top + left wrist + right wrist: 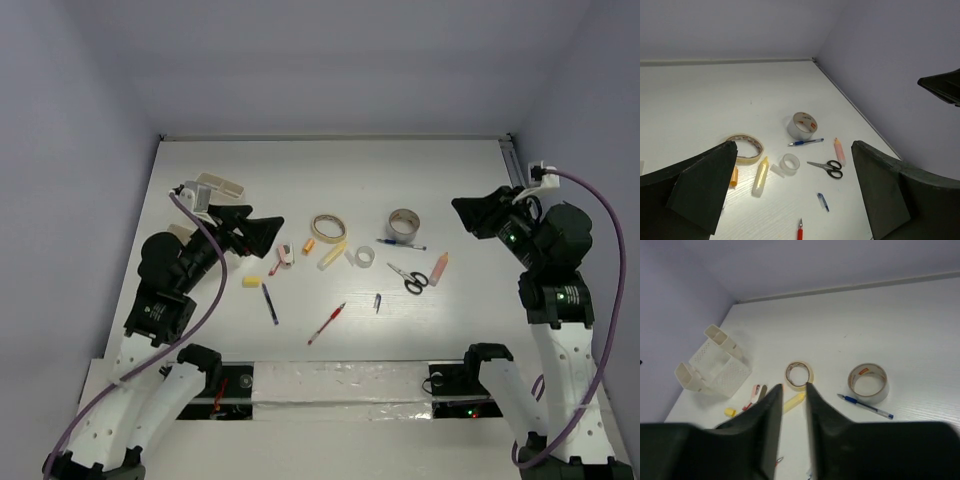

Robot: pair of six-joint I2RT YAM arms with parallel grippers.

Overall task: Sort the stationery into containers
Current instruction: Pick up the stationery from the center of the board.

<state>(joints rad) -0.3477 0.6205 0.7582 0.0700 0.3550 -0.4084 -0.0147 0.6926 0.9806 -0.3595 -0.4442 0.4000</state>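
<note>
1. Pale lilac walls close in a white table [440, 170], bare and matte, lit evenly.
2. Far left, near the back edge, stands the whitish divided container [220, 186]. I see nothing in it, so the sorting looks barely begun.
3. Just beside it hovers the left gripper [268, 232], jaws spread wide and empty, facing the scatter.
4. Nearest its fingers lie a pink bit [283, 260], a yellow bit [251, 282] and a dark blue pen [269, 303]. These suit this arm; I would pinch the pen mid-shaft, across its length.
5. In the middle lie the beige tape roll [326, 227], red pen [327, 322] and clear tape roll [365, 258].
6. Further right are the grey tape roll [405, 224], scissors [408, 278] and a pink marker [439, 268].
7. Far right, the right gripper [470, 215] hangs raised, jaws narrowly parted, gripping nothing.
8. The container looks light, so release items low to avoid tipping it.
</note>
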